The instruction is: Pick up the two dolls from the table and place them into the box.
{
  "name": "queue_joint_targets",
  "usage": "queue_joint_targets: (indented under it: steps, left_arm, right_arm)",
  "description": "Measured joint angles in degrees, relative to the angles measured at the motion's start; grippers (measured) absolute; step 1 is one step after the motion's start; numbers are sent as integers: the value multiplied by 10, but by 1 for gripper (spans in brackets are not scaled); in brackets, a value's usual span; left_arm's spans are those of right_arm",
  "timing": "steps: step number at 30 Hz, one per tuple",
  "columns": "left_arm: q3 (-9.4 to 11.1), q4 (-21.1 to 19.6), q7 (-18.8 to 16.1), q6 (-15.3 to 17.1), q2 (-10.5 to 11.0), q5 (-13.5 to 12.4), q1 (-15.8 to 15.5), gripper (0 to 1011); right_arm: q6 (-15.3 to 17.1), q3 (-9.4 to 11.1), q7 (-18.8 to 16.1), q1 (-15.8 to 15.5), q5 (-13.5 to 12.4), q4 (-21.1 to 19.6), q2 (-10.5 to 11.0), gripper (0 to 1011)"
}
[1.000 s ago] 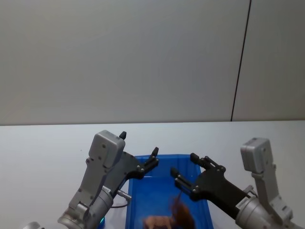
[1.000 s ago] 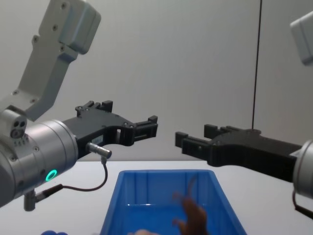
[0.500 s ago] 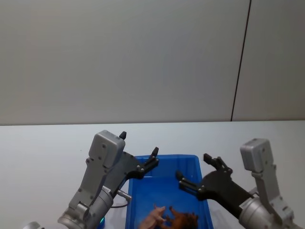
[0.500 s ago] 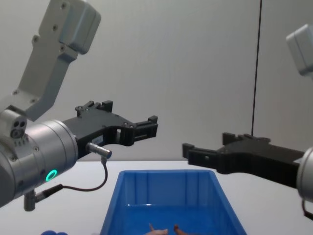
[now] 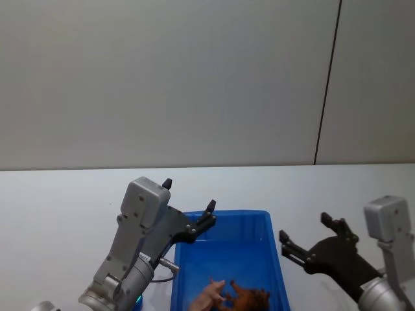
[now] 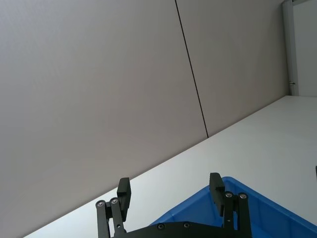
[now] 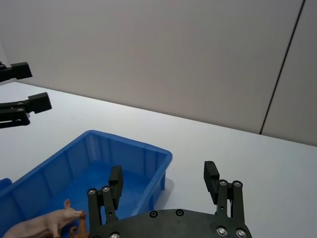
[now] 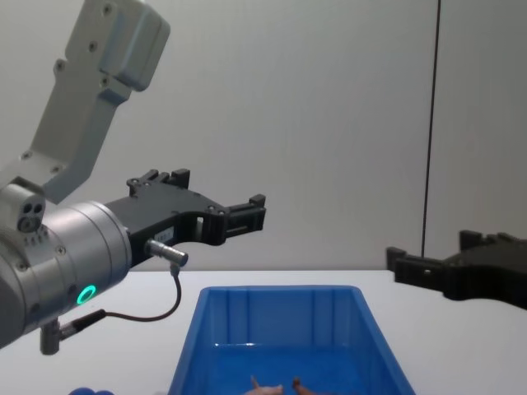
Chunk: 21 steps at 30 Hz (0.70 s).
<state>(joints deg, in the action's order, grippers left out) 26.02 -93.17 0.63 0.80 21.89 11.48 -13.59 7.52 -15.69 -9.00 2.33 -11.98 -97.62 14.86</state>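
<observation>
The white table (image 5: pixel 58 194) is flat and plain, and the box (image 5: pixel 227 227) stands on it, a bright blue plastic bin with sloping, ribbed walls. The left gripper (image 6: pixel 169 186) hangs above the box's far left corner, its black fingers spread apart and holding nothing. The right gripper (image 5: pixel 306 228) hangs over bare table just off the box's right wall, its fingers also spread and empty. Both dolls lie on the box floor at its near end, below and nearer than either gripper: the smooth pale pink pig (image 5: pixel 209 295) on the left, and the brown, shaggy-maned lion (image 5: pixel 249 299) close beside it. A pale grey wall (image 5: pixel 162 78) with one dark vertical seam stands behind the table.
</observation>
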Motion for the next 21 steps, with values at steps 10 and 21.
queue_joint_targets:
  steps: [10, 21]
  left_arm:
    - [-1, -1, 0, 1, 1, 0, 1, 1001]
    - [-11, -26, -18, 26, 23, 22, 23, 1000]
  right_arm:
    - [-2, 9, 31, -20, -7, -19, 15, 1001]
    - [-3, 14, 48, -30, -10, -28, 22, 1001]
